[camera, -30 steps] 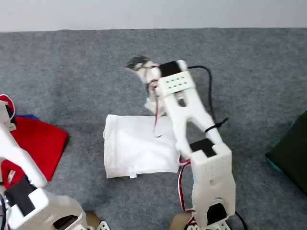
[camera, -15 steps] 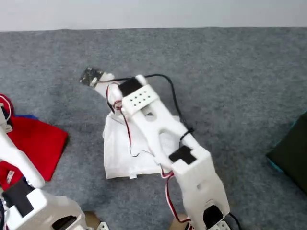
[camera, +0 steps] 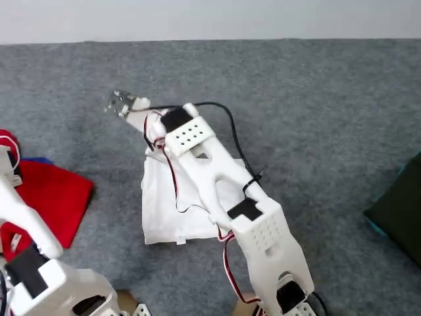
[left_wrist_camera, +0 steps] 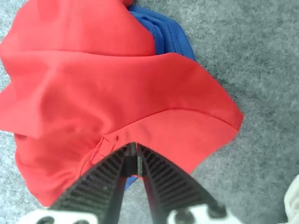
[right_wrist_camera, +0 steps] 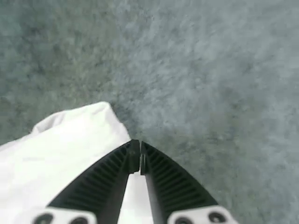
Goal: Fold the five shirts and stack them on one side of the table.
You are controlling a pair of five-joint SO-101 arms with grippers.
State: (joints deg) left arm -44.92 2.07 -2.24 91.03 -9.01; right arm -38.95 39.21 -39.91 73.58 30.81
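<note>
Table (camera: 342, 105) carries the right arm (camera: 204, 158), stretched diagonally over the white shirt (camera: 161, 210) at centre; the red shirt (camera: 56, 194) lies at the left edge. Right gripper (right_wrist_camera: 136, 156) and left gripper (left_wrist_camera: 132, 158) have jaws pressed together.

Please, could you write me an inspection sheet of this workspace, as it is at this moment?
Surface: grey carpet-like table cover, no stains seen.
Job's things: white shirt folded, in the middle; red shirt at the left edge, lying on a blue shirt; dark green cloth, perhaps a shirt, at the right edge.
Clutter: nothing seen.
Grippers: left gripper shut, over the red shirt; right gripper shut, over the white shirt's corner.
Cables: black cable and red wires run along the right arm.
Surroundings: pale wall behind the table.
</note>
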